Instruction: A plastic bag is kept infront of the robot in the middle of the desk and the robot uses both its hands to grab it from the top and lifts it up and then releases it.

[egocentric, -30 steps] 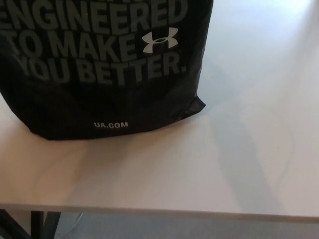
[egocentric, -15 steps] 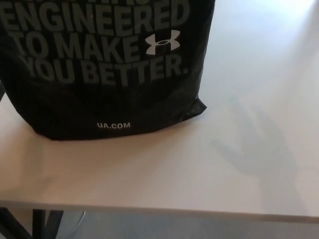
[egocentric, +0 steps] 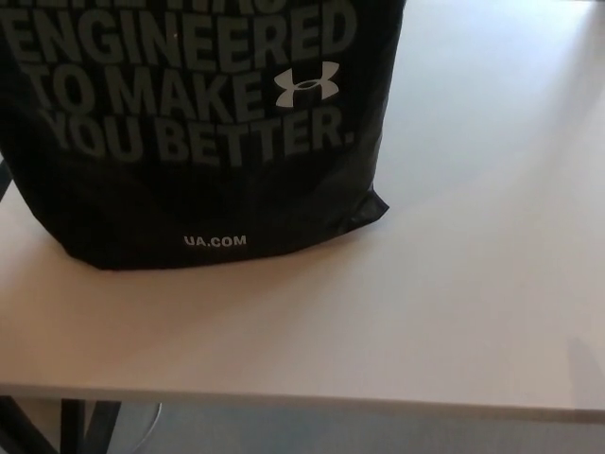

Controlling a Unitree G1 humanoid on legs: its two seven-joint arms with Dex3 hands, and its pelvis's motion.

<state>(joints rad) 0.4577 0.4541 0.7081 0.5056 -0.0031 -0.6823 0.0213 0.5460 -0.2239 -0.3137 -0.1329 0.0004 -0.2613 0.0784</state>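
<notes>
- Bag (egocentric: 189,132) fills the upper left of the head view: black plastic, its top cut off by the picture's upper edge, so how it is held up there cannot be seen.
- Grey lettering runs across its face, "ENGINEERED TO MAKE YOU BETTER." with a pale logo (egocentric: 306,84) beside "MAKE", and "UA.COM" (egocentric: 215,241) low down near the bottom edge.
- Bottom edge of the bag sits at the white desk (egocentric: 454,284); whether it rests there or hangs just clear cannot be told. Its lower right corner pokes out to a small point (egocentric: 378,206).
- Against half a second ago, the bag holds almost the same spot, the lettering barely shifted.
- Big change on the desk: the dark hand-shaped shadow that lay to the right of the bag half a second ago is gone; that stretch of white surface is now evenly lit.
- Neither robot hand shows anywhere, left or right, so their fingers and grasp cannot be told, nor where the bag lies relative to them.
- Near edge of the desk crosses the bottom of the view, with grey floor (egocentric: 331,433) below and dark frame parts (egocentric: 38,426) at lower left.
</notes>
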